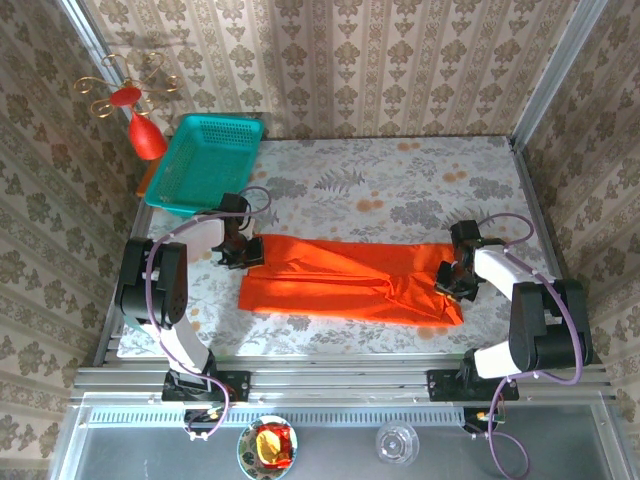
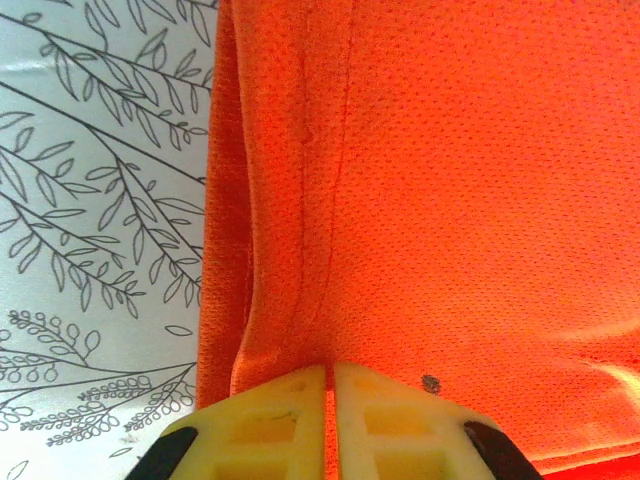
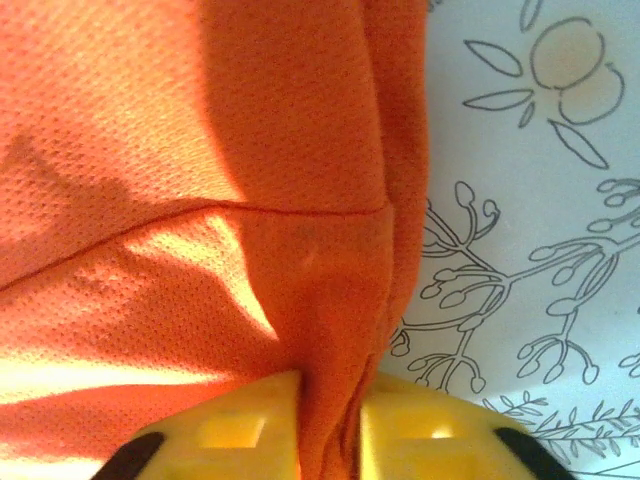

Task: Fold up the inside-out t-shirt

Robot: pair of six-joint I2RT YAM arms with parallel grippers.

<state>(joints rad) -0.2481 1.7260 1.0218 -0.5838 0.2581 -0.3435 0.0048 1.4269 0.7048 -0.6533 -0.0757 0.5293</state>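
Here, left tool point(image 1: 243, 257) and right tool point(image 1: 453, 284) each clamp one end of the t-shirt point(image 1: 345, 280).

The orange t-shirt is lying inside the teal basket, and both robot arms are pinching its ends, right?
No. The top external view shows the t-shirt spread on the table, outside the teal basket. The left end effector and right end effector do pinch its ends.

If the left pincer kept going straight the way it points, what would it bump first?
The orange t-shirt. The left pincer is shut on its edge, and more cloth lies straight ahead. The flowery table is probably just underneath, but depth is unclear.
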